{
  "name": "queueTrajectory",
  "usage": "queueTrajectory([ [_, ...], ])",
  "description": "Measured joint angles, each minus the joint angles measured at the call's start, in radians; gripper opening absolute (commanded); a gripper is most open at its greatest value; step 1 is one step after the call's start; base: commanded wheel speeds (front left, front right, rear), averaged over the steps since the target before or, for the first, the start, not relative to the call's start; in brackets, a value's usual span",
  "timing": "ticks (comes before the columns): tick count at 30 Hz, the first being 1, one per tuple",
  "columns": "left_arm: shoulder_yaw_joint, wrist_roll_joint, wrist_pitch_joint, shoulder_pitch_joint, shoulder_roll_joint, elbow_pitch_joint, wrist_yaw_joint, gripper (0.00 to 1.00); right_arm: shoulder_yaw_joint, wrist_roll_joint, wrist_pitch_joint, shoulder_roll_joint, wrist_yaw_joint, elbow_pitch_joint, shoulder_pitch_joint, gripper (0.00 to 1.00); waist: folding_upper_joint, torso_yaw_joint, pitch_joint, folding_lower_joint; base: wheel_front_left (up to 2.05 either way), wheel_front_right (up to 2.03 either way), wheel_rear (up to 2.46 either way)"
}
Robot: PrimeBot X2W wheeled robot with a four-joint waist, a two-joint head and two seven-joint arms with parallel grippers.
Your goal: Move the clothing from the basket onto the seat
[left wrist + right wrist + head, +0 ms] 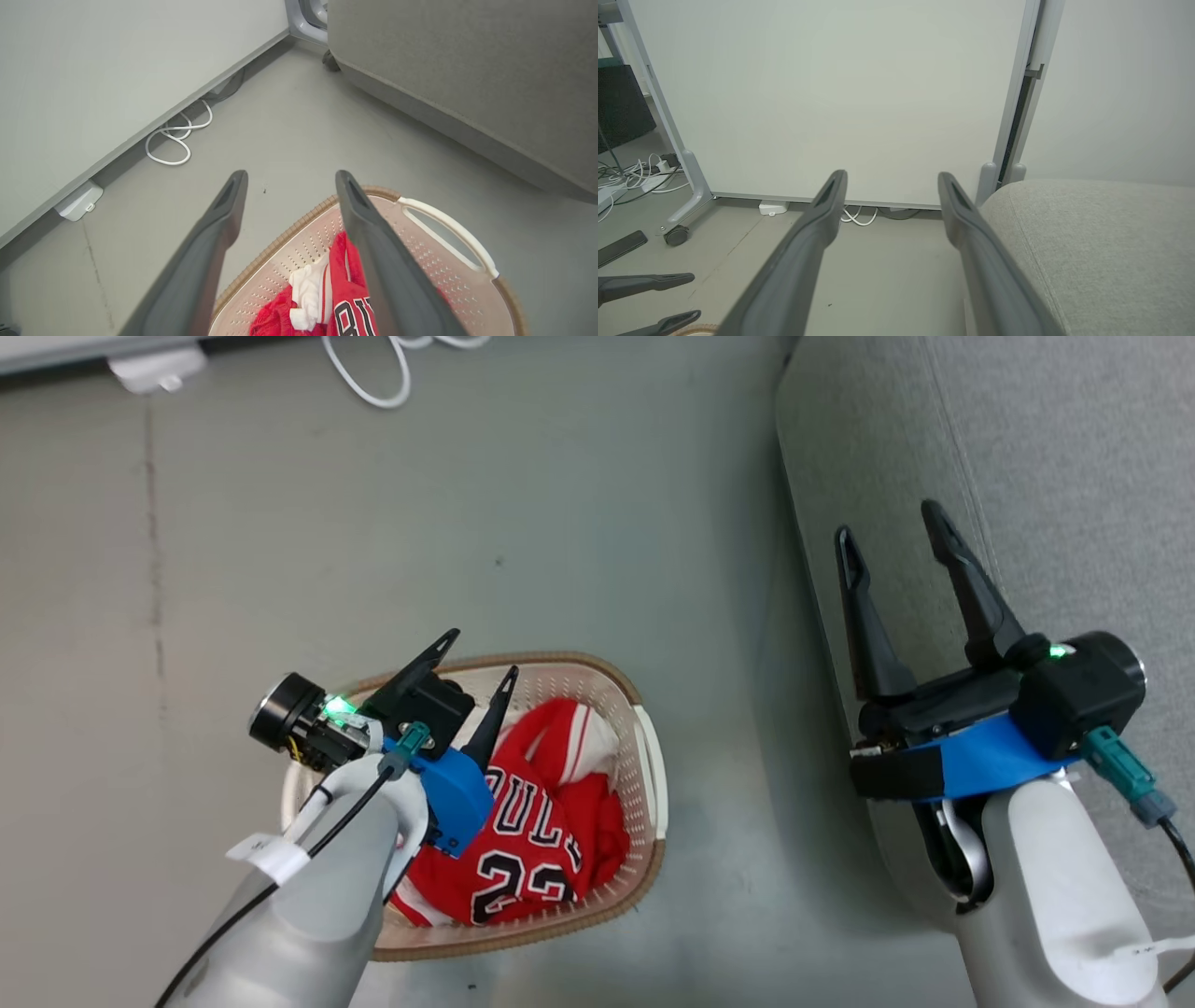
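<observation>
Grey smooth floor (pixel 560 523) fills the upper left and middle of the head view, and we see it bare and open between the basket and the seat. Along the top edge, a white cable (pixel 373 383) loops and a small white box (pixel 154 369) sits by the base of a pale wall panel.

The seat (pixel 1027 448), light grey fabric with a seam, takes the right side; its rounded edge runs down from the top toward the lower right. The basket (pixel 644 747), cream with a brown woven-look rim, stands on the floor at lower centre, well apart from the seat. In the left wrist view, its white handle (pixel 448 228) faces the seat.

The clothing (pixel 541 821) lies heaped inside the basket. We read curved black-and-white lettering, partly covered by the arm, ending in "LS". Below it is a number that looks like 23. A white-striped red piece lies bunched beyond it.

The left gripper (pixel 483 651) hangs over the upper left part of the basket, its fingers spread wide and holding nothing. In its wrist view, one finger lies over the floor and the other over the basket and clothing. We cannot tell whether that finger touches the cloth.

The right gripper (pixel 888 521) sits above the seat's left edge, fingers far apart and gripping nothing. In its wrist view, the seat (pixel 1101 242) lies at lower right, with open floor ahead up to the wall panel (pixel 831 93).
</observation>
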Motion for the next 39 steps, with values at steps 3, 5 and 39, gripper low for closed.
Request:
queueTrajectory([
  [3, -0.07, -0.032, 0.0, -0.053, 0.007, 0.081, 0.0, 1.0, 0.003, 0.001, 0.0, 0.0, 0.0, -0.014, -0.025, 1.0, 0.0, -0.024, 0.053, -0.0001, 0.0, 0.0, 0.0],
  [5, -0.12, -0.053, 0.001, -0.083, 0.009, 0.137, 0.0, 1.0, 0.003, 0.001, 0.0, 0.0, 0.0, -0.021, -0.037, 1.0, 0.0, -0.039, 0.088, 0.0, 0.0, 0.0, 0.0],
  [39, -0.619, -0.561, 0.347, -0.306, 0.114, 0.276, 0.0, 1.0, 0.01, -0.001, 0.0, 0.0, 0.001, -0.118, -0.149, 1.0, 0.0, -0.093, 0.473, 0.0, 0.0, 0.0, 0.0],
])
